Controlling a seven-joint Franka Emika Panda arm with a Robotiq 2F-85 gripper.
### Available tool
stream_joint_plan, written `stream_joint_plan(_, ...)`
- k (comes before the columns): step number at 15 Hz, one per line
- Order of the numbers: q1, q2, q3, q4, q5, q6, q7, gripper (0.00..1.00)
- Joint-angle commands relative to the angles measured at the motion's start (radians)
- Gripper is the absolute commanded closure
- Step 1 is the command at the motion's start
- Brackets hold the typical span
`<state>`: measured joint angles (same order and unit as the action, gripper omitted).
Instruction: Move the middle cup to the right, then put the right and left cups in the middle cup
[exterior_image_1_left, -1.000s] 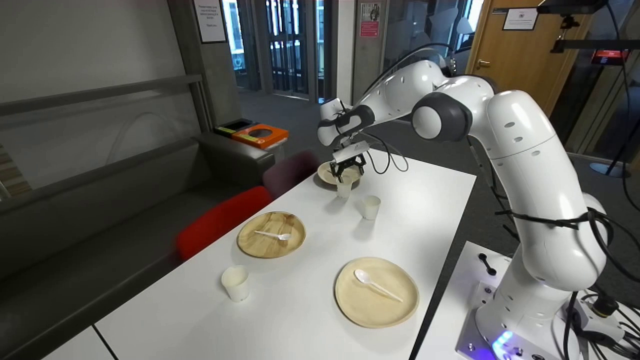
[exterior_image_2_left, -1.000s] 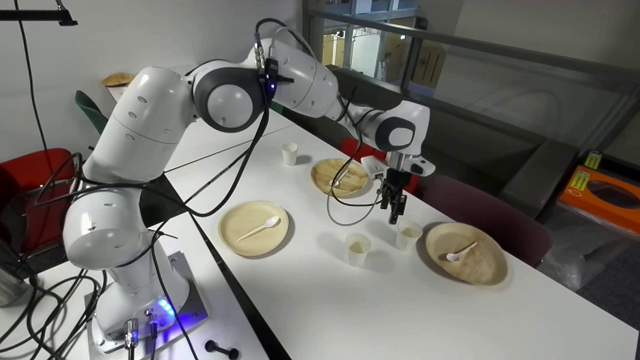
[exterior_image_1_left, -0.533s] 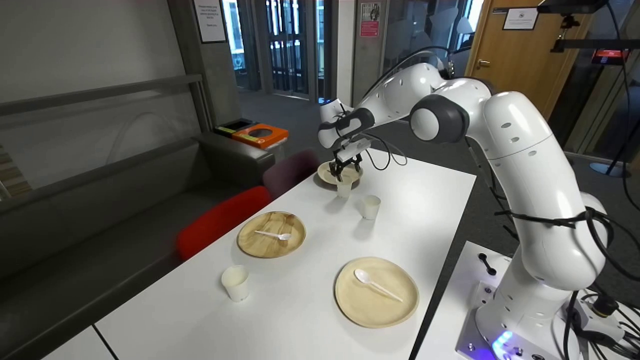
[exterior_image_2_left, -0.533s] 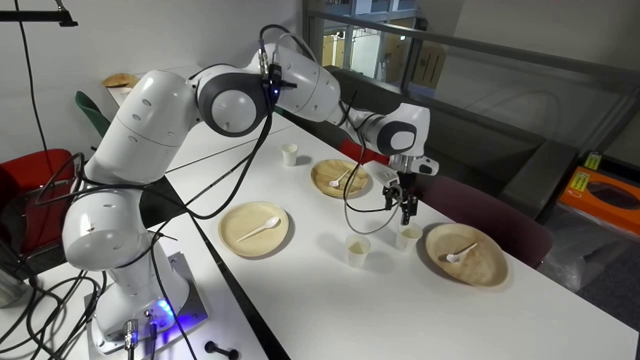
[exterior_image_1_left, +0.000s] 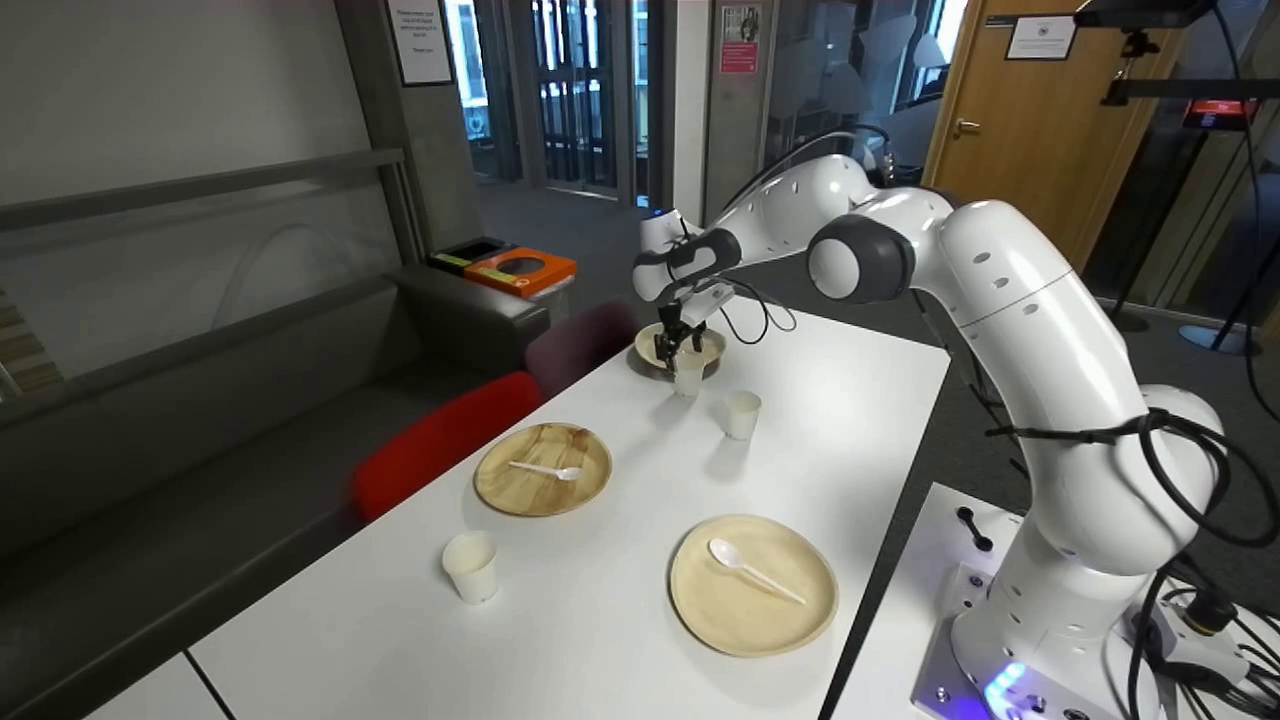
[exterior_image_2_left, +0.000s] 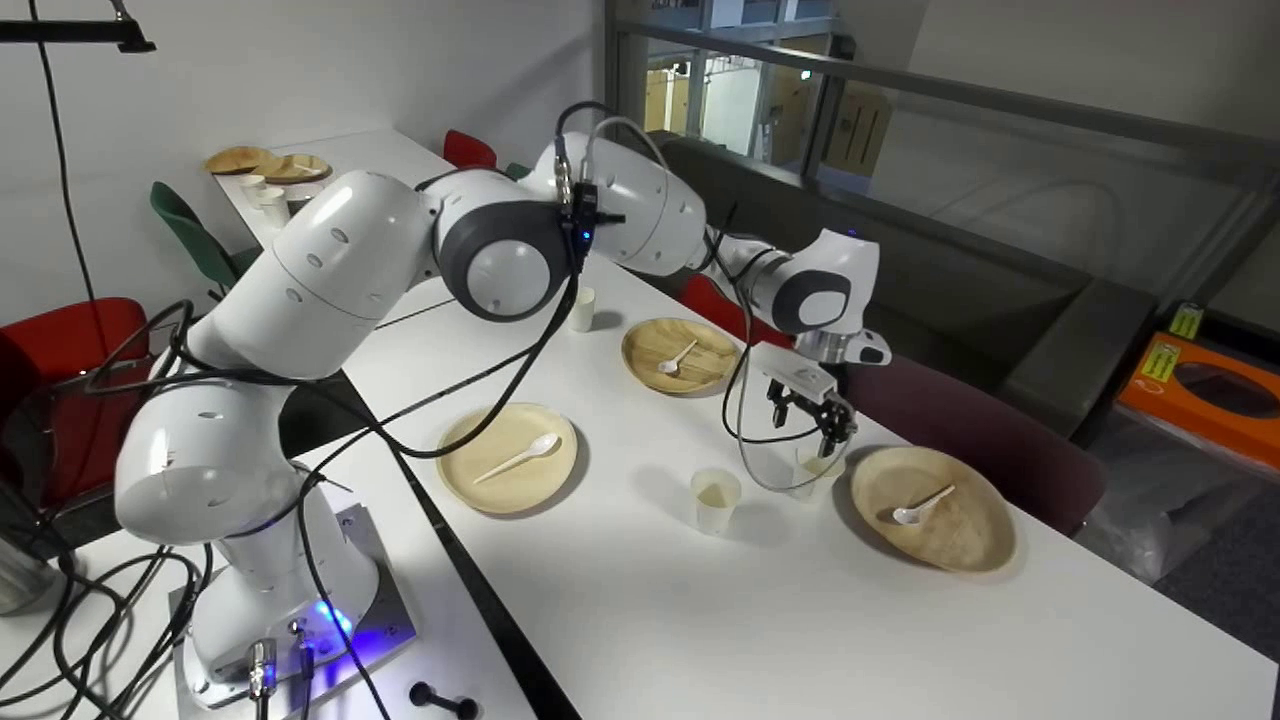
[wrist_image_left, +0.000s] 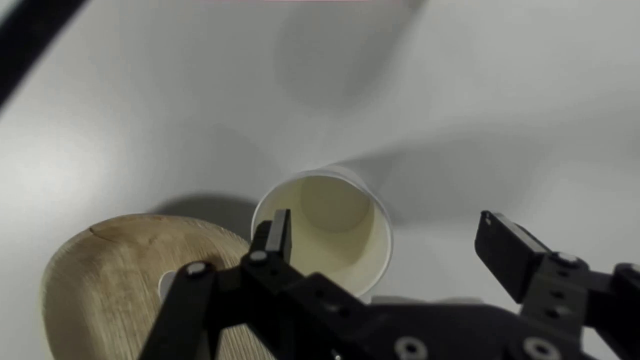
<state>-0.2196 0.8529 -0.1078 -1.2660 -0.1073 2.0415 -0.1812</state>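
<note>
Three small plain white cups stand upright on the white table. The nearest to my gripper is a cup (exterior_image_1_left: 688, 380) beside a tan plate; it also shows in an exterior view (exterior_image_2_left: 808, 482) and the wrist view (wrist_image_left: 332, 240). A second cup (exterior_image_1_left: 741, 416) (exterior_image_2_left: 715, 505) stands close by. A third cup (exterior_image_1_left: 471, 570) (exterior_image_2_left: 582, 312) stands far off at the table's other end. My gripper (exterior_image_1_left: 681, 346) (exterior_image_2_left: 805, 422) (wrist_image_left: 385, 215) is open and empty, low over the nearest cup. In the wrist view its left finger overlaps the cup's opening; I cannot tell if it is inside. The right finger is outside the cup.
A tan plate (exterior_image_1_left: 648, 350) (exterior_image_2_left: 960, 540) (wrist_image_left: 115, 280) with a spoon lies right beside the nearest cup. Two more tan plates (exterior_image_1_left: 540, 502) (exterior_image_1_left: 715, 610) with spoons lie on the table. A loose cable loop (exterior_image_2_left: 742, 440) hangs by the gripper. Chairs (exterior_image_2_left: 940, 400) stand along the far edge.
The gripper has come down toward the nearest cup and has turned, with its fingers still spread in an exterior view. The arm has lowered. The cups and plates have not moved.
</note>
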Motion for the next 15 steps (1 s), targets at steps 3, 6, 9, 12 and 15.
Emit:
stream_joint_plan(3, -0.037, 0.110, 0.040, 0.154, 0.032, -0.069, -0.098, 0.00)
stream_joint_plan(6, -0.039, 0.144, 0.038, 0.207, 0.035, -0.120, -0.084, 0.28)
stream_joint_plan(9, -0.045, 0.167, 0.037, 0.258, 0.044, -0.172, -0.074, 0.44)
stream_joint_plan(12, -0.055, 0.181, 0.037, 0.300, 0.056, -0.203, -0.068, 0.67)
stream_joint_plan(15, -0.065, 0.190, 0.036, 0.328, 0.070, -0.221, -0.063, 0.89)
